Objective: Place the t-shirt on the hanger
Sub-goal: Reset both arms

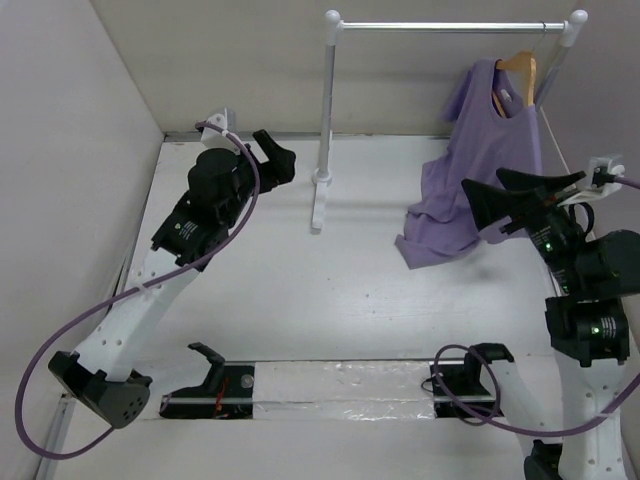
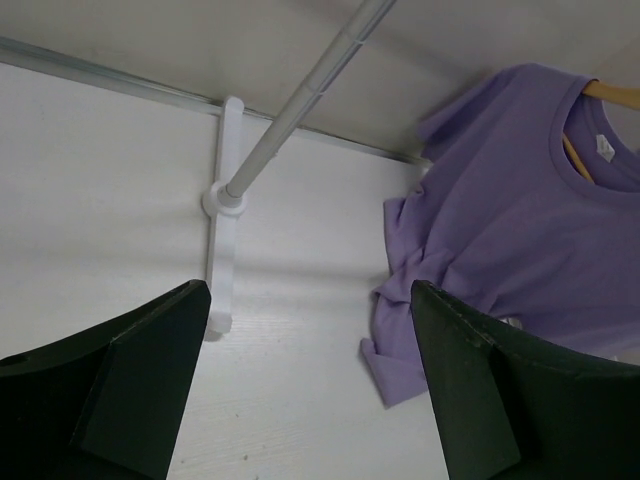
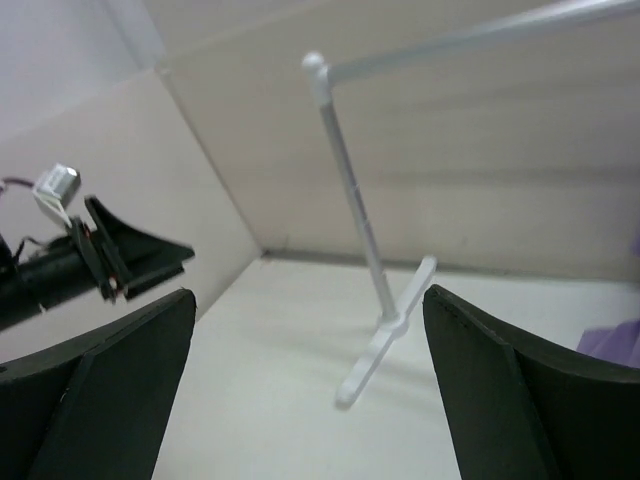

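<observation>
The lavender t-shirt (image 1: pixel 485 150) hangs on the tan wooden hanger (image 1: pixel 520 68), which hooks on the rack rail at the back right. The shirt's lower part lies bunched on the table. My left gripper (image 1: pixel 280 160) is open and empty at the back left, well away from the shirt. Its wrist view shows the t-shirt (image 2: pixel 520 220) and hanger (image 2: pixel 610 95) ahead to the right of the left gripper (image 2: pixel 310 400). My right gripper (image 1: pixel 505 195) is open and empty, right beside the shirt's lower right. In the right wrist view the gripper (image 3: pixel 310 390) points left and only a shirt edge (image 3: pixel 615 340) shows.
A white garment rack with a metal rail (image 1: pixel 450 27) stands at the back; its left post and foot (image 1: pixel 322 180) stand mid-table and also show in the left wrist view (image 2: pixel 300 110). White walls enclose the left and back. A taped strip (image 1: pixel 330 385) runs along the near edge.
</observation>
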You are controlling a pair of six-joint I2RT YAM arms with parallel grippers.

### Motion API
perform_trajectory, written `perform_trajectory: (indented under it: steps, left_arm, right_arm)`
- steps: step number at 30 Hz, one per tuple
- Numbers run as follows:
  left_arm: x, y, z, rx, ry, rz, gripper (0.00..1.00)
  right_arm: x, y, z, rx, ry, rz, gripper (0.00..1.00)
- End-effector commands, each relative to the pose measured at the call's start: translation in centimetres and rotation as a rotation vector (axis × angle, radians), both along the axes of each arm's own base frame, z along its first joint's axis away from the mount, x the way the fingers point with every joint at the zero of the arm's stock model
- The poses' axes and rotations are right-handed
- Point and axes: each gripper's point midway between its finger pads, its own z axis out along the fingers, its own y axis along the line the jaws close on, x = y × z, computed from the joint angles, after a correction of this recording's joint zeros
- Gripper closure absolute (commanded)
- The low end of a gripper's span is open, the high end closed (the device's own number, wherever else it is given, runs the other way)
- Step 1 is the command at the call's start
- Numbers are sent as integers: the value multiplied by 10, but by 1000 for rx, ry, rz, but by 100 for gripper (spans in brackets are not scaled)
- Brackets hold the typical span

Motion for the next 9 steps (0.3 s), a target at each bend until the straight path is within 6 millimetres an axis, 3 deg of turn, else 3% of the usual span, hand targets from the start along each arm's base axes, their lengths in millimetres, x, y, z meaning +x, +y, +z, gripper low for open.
perform_trajectory:
  steps: [1,2,5,9]
  left_arm:
    - [-4,20,21,-66,-63,87,21]
    - [-7,19,15,-68,-55,75,21]
    - [-14,13,4,-81,-48,28,22]
    - [-16,9,2,-93,-52,5,21]
  right_arm:
    - [-5,16,-37,18,125,99,0]
    - [-2,16,-50,18,156,98,0]
    - [-2,19,-63,33,180,119,0]
    - [-1,17,-55,21,164,103,0]
